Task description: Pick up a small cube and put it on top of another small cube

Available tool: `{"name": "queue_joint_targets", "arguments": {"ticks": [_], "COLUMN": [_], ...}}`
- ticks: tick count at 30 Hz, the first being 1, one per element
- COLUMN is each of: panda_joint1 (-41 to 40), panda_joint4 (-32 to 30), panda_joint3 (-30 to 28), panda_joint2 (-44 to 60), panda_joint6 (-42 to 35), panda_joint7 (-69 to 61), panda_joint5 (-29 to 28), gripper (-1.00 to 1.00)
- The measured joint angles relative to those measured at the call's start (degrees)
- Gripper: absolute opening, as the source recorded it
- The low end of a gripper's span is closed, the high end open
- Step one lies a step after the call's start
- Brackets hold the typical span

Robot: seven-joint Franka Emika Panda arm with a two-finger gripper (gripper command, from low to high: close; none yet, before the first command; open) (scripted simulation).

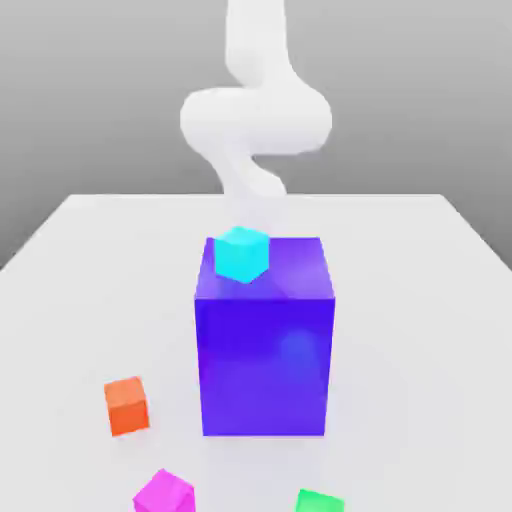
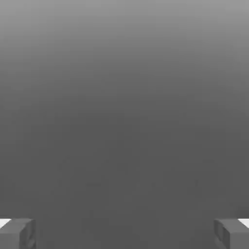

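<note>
A small glossy cyan cube sat on the top face of a tall purple block, near its far corner, below and in front of the white arm. The claw stood wide and empty. The approach step seemed barely begun; next the claw likely had to descend and straddle a cube. A small orange cube, a magenta cube and a green cube lay well apart on the table.
</note>
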Motion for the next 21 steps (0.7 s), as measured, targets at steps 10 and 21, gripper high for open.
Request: {"name": "queue_joint_targets", "arguments": {"ticks": [10,21], "panda_joint1": [11.1,14.2], "panda_joint4": [-0.2,-0.4], "panda_joint3": [-13.3,-18.8], "panda_joint2": [19.2,40.3], "panda_joint6": [4.1,8.1], "panda_joint7": [-25.0,-53.2], "panda_joint5": [9.6,21.5], "gripper": [0.00,0.00]}}
